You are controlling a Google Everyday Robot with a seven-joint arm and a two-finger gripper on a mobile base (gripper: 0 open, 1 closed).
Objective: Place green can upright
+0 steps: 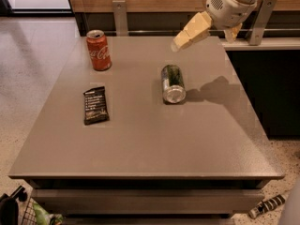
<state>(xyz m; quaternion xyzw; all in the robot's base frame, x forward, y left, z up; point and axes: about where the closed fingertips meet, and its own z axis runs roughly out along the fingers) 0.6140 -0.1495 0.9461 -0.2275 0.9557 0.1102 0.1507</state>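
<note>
Plainly, the green can [173,83] is not yet upright: it lies on its side near the middle of the grey table [150,149], one silver end facing the camera and its length running away toward the far edge. The gripper [205,37] hangs in the air beyond the can and to its right, well apart from it, holding nothing, with its cream fingers [191,29] spread wide.

The main risk, as I judge it, is rolling. A can on its side turns freely to the left or right, so a finger that touches one flank before the other would likely nudge it away instead of trapping it. A grip taken too near one end could let the smooth aluminium slip or swing as it is tipped up, and releasing it before the base sits flat would drop it back onto its side. Pressing too hard may dent the thin wall.

A dark snack bar wrapper [95,105] lies to the left of the green can, and an upright red Coca-Cola can [99,50] stands farther left and back. Both are well apart from it, though a can rolling left could reach the wrapper.
</note>
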